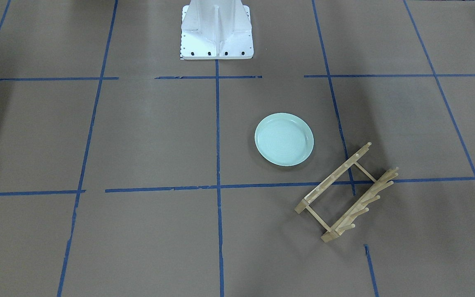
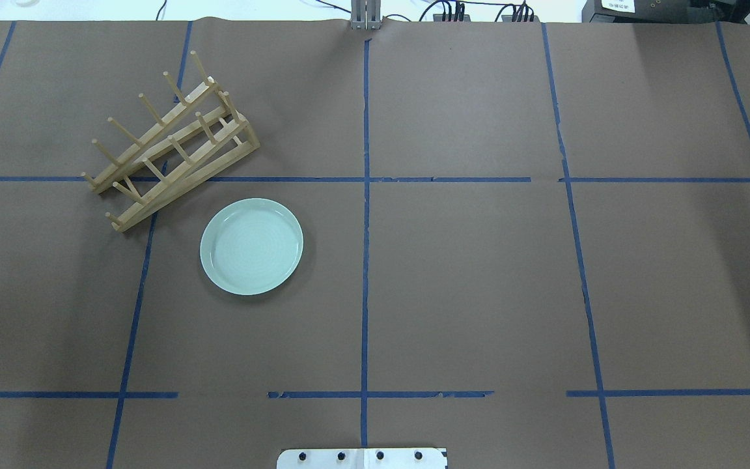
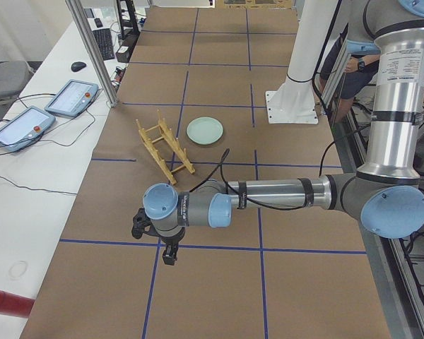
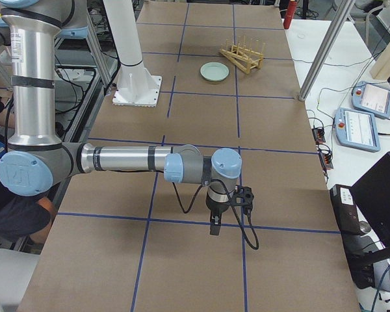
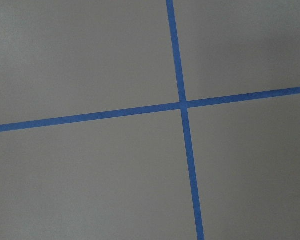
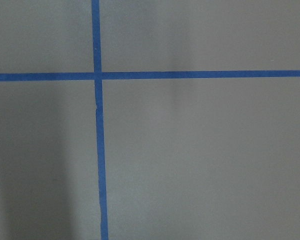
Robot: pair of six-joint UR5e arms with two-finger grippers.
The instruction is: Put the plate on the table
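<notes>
Overhead exterior: pale mint-green plate (image 2: 251, 246) lies flat on the counter (image 2: 479, 293), rim up, in the left half. It sits just beside the long side of the wooden peg rack (image 2: 170, 140), with a narrow strip of brown paper between the two (not touching). The rack stands askew across a blue tape line (image 2: 466, 179).

Exterior left: left fingers (image 3: 169, 258) hang low, pointing down near a tape crossing at the counter's left end. The plate is well apart from them, to the right of the rack.

Exterior right: right fingers (image 4: 212, 229) point down at the opposite end, with the plate far up the counter past the white robot base (image 4: 138, 90).

Both pairs of fingers are spread wide open. Neither holds anything that I can see. Both wrist views show only paper and crossed tape.
</notes>
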